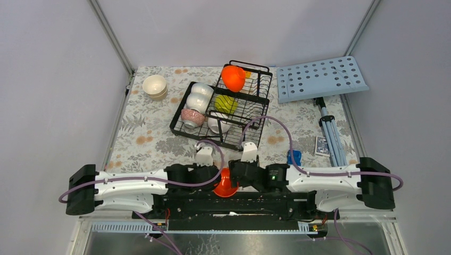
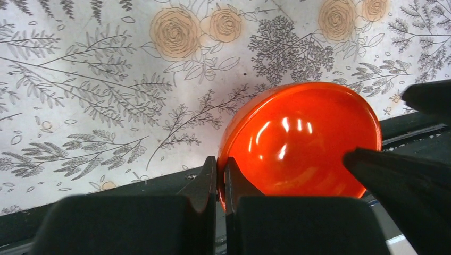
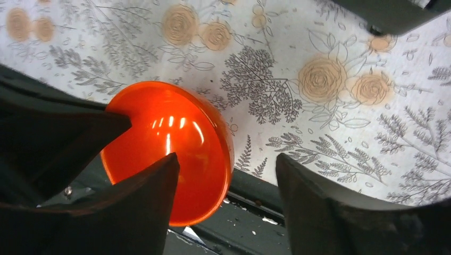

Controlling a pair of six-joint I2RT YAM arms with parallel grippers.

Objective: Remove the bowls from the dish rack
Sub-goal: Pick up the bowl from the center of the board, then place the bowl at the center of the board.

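Left wrist view: my left pincer [image 2: 220,166] is clamped on the rim of an orange bowl [image 2: 303,138], which is tipped on edge at the near side. My right pincer [image 3: 226,158] gapes beside it, gripping nothing. Best I lower it level onto the floral tablecloth [image 1: 141,139], left of the far dish rack [image 1: 249,109]. Grey walls [image 1: 53,79] enclose us.

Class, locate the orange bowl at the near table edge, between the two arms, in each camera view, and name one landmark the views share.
Top external: orange bowl low centre of the picture.
Left wrist: orange bowl right of centre, rim pinched by the left hand.
Right wrist: orange bowl left of centre.
Shared landmark: the floral tablecloth.
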